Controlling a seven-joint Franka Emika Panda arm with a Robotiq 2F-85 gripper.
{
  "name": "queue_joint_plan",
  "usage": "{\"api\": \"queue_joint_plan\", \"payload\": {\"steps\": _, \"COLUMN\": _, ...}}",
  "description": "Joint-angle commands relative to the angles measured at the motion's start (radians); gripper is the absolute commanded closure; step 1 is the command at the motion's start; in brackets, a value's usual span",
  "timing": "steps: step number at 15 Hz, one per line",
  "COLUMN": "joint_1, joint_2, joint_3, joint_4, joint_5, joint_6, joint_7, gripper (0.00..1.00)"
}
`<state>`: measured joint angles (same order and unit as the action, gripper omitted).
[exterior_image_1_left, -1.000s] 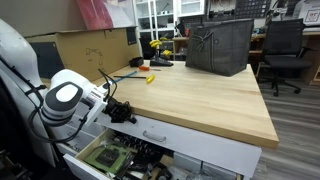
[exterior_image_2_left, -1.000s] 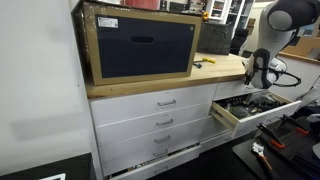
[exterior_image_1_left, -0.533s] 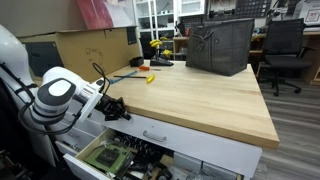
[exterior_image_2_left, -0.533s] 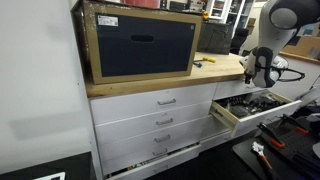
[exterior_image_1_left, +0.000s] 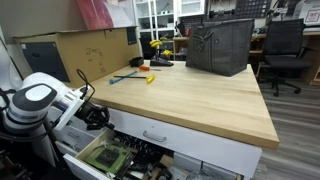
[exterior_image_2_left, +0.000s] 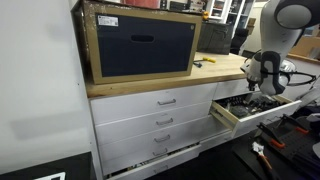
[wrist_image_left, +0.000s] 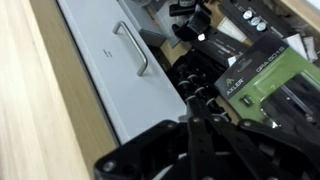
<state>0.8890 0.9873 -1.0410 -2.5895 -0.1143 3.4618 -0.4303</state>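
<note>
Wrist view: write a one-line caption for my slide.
Shut end effector above an open, cluttered drawer holding a green box, beside a drawer handle and wooden tabletop.

The wooden tabletop (exterior_image_1_left: 190, 100) beside me carries a dark bin (exterior_image_1_left: 218, 45), a yellow tool (exterior_image_1_left: 150, 78) and a blue tool (exterior_image_1_left: 125, 76). The open drawer (exterior_image_2_left: 222, 118) below holds a green box (wrist_image_left: 262, 78).
</note>
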Motion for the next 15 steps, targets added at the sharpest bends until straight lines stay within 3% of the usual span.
{"api": "queue_joint_plan", "payload": {"steps": 1, "joint_1": 0.072, "joint_2": -0.049, "joint_3": -0.024, "joint_4": -0.125, "joint_5": -0.007, "joint_6": 0.000, "joint_7": -0.019, "gripper": 1.00}}
{"api": "queue_joint_plan", "payload": {"steps": 4, "joint_1": 0.151, "joint_2": -0.054, "joint_3": -0.039, "joint_4": -0.186, "joint_5": 0.004, "joint_6": 0.000, "joint_7": -0.021, "gripper": 1.00}}
{"api": "queue_joint_plan", "payload": {"steps": 7, "joint_1": 0.279, "joint_2": -0.039, "joint_3": -0.069, "joint_4": -0.235, "joint_5": 0.034, "joint_6": 0.000, "joint_7": -0.010, "gripper": 1.00}}
{"api": "queue_joint_plan", "payload": {"steps": 15, "joint_1": 0.448, "joint_2": 0.098, "joint_3": -0.027, "joint_4": -0.181, "joint_5": 0.138, "joint_6": 0.000, "joint_7": 0.049, "gripper": 1.00}}
